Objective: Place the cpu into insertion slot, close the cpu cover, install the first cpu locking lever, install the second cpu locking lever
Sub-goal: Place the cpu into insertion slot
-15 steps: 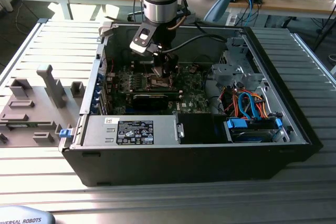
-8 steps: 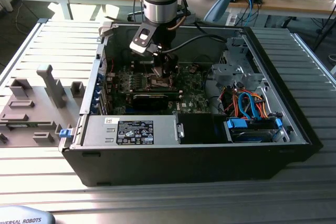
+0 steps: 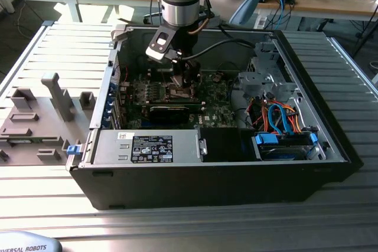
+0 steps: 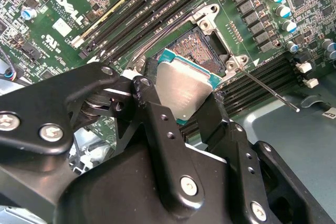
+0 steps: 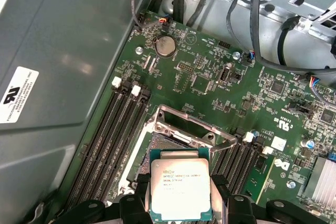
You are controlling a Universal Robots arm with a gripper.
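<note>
The hand [image 4: 184,97] is closed on the cpu [image 4: 186,90], one black finger [image 4: 152,103] on each of two opposite edges, so the chip hangs flat with its silver top facing up. The insertion slot [image 4: 202,45] lies just past the chip's far edge. In both wrist views the dark socket shows bare beyond the chip, which covers only the slot's near rim. The cpu is not yet seated. It seems to hang above the slot and a little short of it, on the hand's side. Its edges look clearly turned against the slot's metal rim, so the remaining offset is a turn as well as a shift from the hand toward the slot. At the slot's far side the cpu cover [image 5: 173,113] stands raised on its hinge. A thin locking lever [image 4: 268,88] juts out from one corner of the slot.
</note>
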